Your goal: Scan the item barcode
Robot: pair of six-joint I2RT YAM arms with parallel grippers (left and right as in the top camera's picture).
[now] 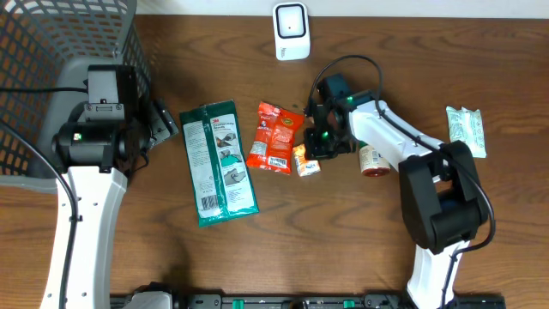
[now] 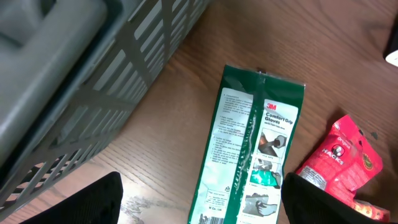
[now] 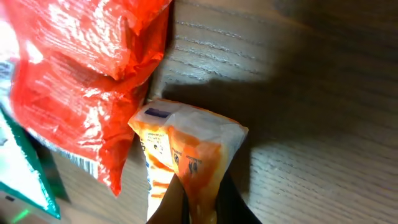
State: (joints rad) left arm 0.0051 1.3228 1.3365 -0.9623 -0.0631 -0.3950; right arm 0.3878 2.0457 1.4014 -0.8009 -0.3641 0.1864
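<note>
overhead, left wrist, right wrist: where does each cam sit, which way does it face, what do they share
overhead: fixed above, facing straight down on the table; left arm and right arm show, left gripper open, right gripper shut on the orange packet
left wrist: on the left arm, angled down at the green glove pack and basket; its own fingers at bottom
right wrist: on the right arm, close over the orange packet and red snack bag; its fingertips pinch it
shared: red snack bag, in all three

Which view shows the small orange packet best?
Right wrist: the orange packet is close up, pinched by the shut right gripper. Overhead shows it tiny; left wrist shows at most an edge.
</note>
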